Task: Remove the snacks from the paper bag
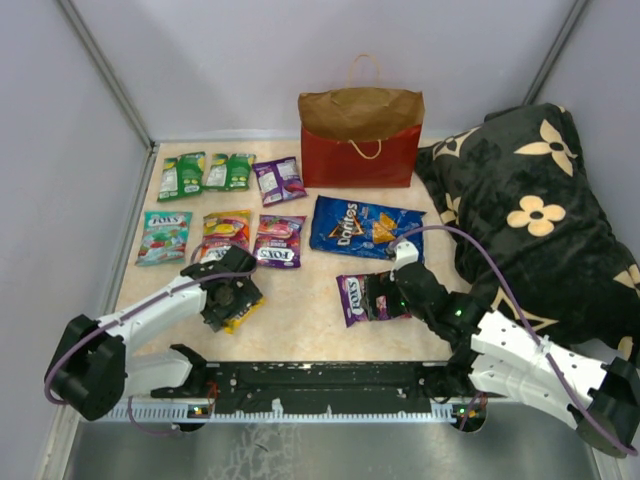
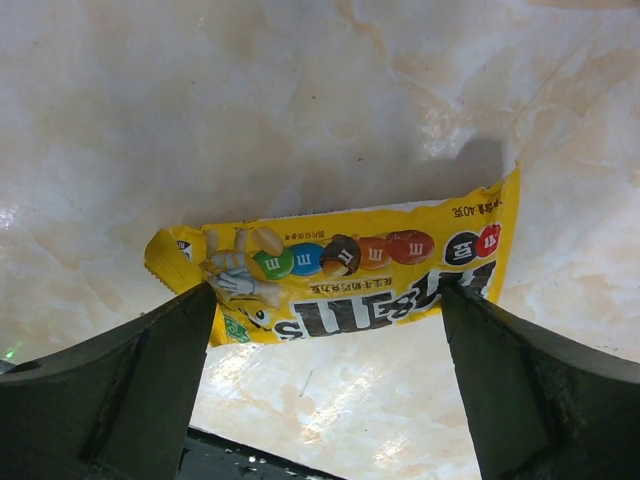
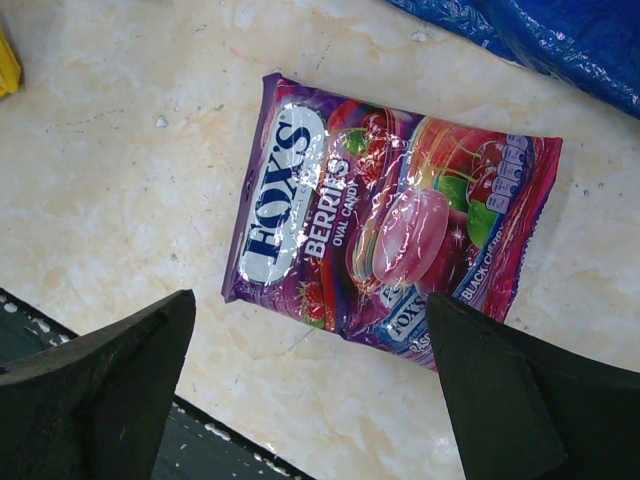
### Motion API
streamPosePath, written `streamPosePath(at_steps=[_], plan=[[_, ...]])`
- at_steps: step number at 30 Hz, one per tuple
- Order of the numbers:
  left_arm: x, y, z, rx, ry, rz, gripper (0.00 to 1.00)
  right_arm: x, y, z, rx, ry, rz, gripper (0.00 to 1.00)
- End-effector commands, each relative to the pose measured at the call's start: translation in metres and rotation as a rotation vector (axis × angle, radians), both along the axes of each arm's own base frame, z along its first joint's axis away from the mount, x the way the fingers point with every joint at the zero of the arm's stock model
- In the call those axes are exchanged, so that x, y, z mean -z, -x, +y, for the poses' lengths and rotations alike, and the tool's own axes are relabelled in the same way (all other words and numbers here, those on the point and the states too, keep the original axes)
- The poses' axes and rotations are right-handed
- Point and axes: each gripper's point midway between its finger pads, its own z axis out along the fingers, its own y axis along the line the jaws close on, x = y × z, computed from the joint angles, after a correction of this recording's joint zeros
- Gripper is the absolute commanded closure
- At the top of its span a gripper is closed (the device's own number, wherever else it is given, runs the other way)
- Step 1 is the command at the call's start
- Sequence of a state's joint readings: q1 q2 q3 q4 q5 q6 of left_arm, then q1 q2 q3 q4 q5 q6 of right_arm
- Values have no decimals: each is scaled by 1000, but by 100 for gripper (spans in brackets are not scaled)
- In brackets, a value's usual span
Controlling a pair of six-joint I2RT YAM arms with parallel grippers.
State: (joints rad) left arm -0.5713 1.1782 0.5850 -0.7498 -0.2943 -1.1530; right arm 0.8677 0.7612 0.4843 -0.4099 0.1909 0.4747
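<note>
- The paper bag (image 1: 360, 140) stands upright at the far edge of the table (image 1: 300, 335), mouth up. From above I cannot tell whether anything is inside.
- Snacks lie flat in front of it: green packets (image 1: 205, 172) off to the bag's left, the blue chip bag (image 1: 365, 228) just in front of it, and more packets in rows further out.
- The left gripper (image 2: 328, 295) hangs over a yellow packet (image 2: 340, 270), well in front of the bag and to its left. Its fingers are spread wide, one inside each end of the packet, holding nothing.
- The right gripper (image 3: 310, 300) sits above a purple packet (image 3: 390, 220), in front of the bag on the near side of the chip bag. Its fingers are wide apart too, and the packet lies flat with no grip on it.
- My read: this is the reach-and-grasp step. To do it well, come straight down — a glossy wrapper can catch a fingertip if the gripper swings sideways while low.
- Edges: the yellow packet lies near the black rail (image 1: 320, 380), on the side away from the bag, so a nudge could push it onto the rail.
- Room: a narrow open strip of table runs from between the two grippers toward the bag, passing left of the chip bag.
- The pillow (image 1: 530, 220) crowds the bag's right side — the right gripper should travel high and keep left.
- Any return to the bag should come down from above its mouth, clear of the string handles (image 1: 365, 62).
</note>
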Motion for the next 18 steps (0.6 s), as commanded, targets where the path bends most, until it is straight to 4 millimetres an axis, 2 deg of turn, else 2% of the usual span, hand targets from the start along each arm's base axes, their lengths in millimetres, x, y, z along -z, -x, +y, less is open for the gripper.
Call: streamPosePath(at_steps=[1, 6, 10, 14, 18], plan=[[-1, -1, 2, -183, 41, -30, 0, -20, -7, 6, 32, -52, -26, 1], [2, 7, 13, -348, 76, -76, 1, 1, -12, 2, 109, 8, 29, 1], [3, 8, 31, -458, 55, -131, 1, 4, -19, 3, 129, 57, 11, 1], [6, 1, 36, -490, 61, -147, 0, 2, -34, -4, 181, 164, -4, 1], [9, -14, 35, -478, 74, -135, 1, 14, -42, 4, 163, 252, 29, 1]])
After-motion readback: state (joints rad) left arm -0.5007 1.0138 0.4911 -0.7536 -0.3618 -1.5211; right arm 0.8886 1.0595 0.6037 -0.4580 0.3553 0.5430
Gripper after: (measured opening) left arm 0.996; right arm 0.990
